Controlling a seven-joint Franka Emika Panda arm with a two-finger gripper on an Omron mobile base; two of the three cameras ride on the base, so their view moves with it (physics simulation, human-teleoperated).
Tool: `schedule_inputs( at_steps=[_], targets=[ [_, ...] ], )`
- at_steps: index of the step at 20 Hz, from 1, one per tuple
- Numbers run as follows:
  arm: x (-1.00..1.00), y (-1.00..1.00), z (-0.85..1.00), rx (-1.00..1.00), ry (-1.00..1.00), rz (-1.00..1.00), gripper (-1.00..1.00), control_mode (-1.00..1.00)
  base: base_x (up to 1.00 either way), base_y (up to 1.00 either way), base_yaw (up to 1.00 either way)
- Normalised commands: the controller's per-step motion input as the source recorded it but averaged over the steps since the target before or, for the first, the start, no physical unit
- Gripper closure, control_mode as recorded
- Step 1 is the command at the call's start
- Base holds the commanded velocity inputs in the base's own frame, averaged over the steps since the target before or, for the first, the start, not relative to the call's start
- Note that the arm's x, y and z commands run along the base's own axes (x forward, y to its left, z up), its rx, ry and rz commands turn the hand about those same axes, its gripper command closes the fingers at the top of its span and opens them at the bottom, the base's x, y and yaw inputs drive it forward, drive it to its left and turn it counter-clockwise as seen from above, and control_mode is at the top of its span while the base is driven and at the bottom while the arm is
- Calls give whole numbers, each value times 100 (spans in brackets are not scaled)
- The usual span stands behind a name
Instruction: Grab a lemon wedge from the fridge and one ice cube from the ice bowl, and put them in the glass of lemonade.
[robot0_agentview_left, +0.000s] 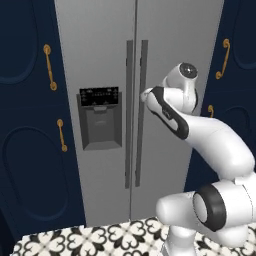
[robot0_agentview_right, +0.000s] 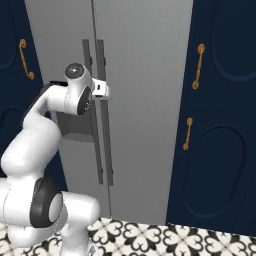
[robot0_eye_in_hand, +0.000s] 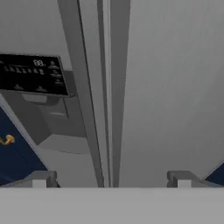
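Navy cabinets (robot0_agentview_left: 30, 150) with brass handles (robot0_agentview_left: 48, 66) flank the appliance on both sides, and we see black-and-white patterned floor tile (robot0_agentview_left: 100, 237) along the bottom of both base views. We note the fridge (robot0_agentview_left: 100, 60) standing upright dead ahead, tall and grey, its long axis vertical and its two doors facing us, both closed. Two dark bar handles (robot0_agentview_left: 136, 112) run vertically side by side at the door seam. The dispenser recess (robot0_agentview_left: 100, 120) with its black panel sits in the left door, at about mid-height.

We find the arm raised in front of the seam, with the gripper (robot0_eye_in_hand: 111, 179) directed at the doors near the upper part of the handles. In the hand view the two fingertips (robot0_eye_in_hand: 40, 179) sit wide apart, with both handles and the seam between them; nothing is held. We cannot tell whether the fingers touch the handles or stop just short.
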Motion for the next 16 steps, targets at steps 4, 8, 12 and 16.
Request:
schedule_inputs(
  at_steps=[4,8,12,16],
  targets=[
    [82,0,-2,0,0,0,-100,-100,0,0,0],
    [66,3,-4,0,0,0,-100,-100,0,0,0],
    [65,5,-15,0,-1,0,-100,-100,0,0,0],
    [62,6,-14,0,-13,0,-100,-100,0,0,0]
  ],
)
